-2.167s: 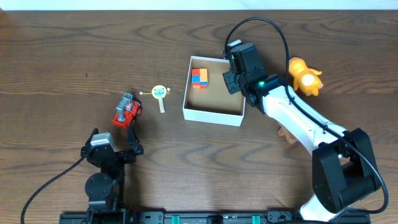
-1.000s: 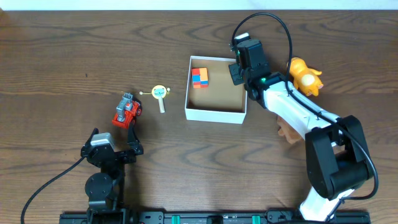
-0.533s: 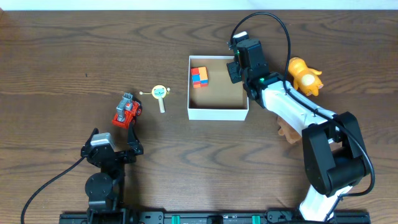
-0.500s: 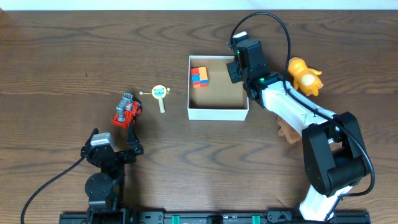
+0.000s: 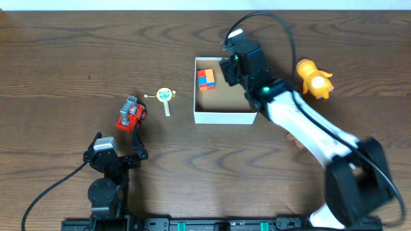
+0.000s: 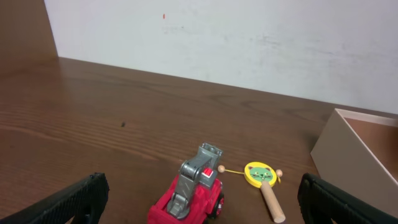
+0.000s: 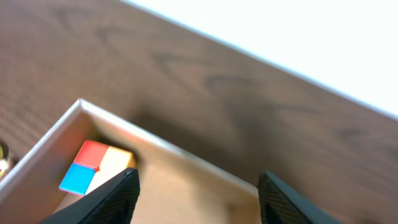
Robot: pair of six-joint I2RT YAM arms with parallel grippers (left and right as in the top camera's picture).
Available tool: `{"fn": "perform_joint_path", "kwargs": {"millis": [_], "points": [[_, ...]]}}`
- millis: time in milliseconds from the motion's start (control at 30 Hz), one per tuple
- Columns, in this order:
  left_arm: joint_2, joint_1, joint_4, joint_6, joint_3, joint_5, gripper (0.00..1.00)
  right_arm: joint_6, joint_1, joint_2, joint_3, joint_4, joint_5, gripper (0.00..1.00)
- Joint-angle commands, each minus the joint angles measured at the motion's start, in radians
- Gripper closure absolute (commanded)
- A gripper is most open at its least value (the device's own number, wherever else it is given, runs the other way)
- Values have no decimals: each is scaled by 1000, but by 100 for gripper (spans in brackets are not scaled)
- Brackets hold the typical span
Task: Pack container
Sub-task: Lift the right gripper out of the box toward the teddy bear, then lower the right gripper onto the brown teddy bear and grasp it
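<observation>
At the near edge the left gripper [image 5: 117,142] is raised above the table [image 5: 51,64], its jaws spread wide with nothing between them. Just beyond it stands a red toy truck [image 5: 130,114], and a little farther right lies a yellow disc on a stick [image 5: 166,96]. Bare wood runs well out to the left and to the near right. A tan thing [image 5: 295,137] at the near right is mostly hidden under the right arm, which is blurred, and I cannot tell what it is. The container [image 5: 225,117] stands at mid-table, right of the disc and clear of it, with a red, blue and orange block [image 5: 206,79] in its far left corner. The right gripper [image 5: 230,69] hangs over the container's far right part, fingers parted and empty. An orange toy [image 5: 314,78] lies to the right, well apart from the container's wall
</observation>
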Motion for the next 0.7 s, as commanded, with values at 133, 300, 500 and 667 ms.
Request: {"fn": "perform_joint_path", "kwargs": {"millis": [133,300,500,667], "points": [[-2,-4,-39,13,-20,-5,2,78,-64,-219,20,-245,247,32],[-2,-4,-39,13,-20,-5,2,186,-157,-256,20,-476,250,27],[-2,-4,-39,13,-20,-5,2,284,-311,-225,19,-667,241,19],[-1,-4,-39,13,-20,-5,2,291,-401,-178,18,-742,55,21]]}}
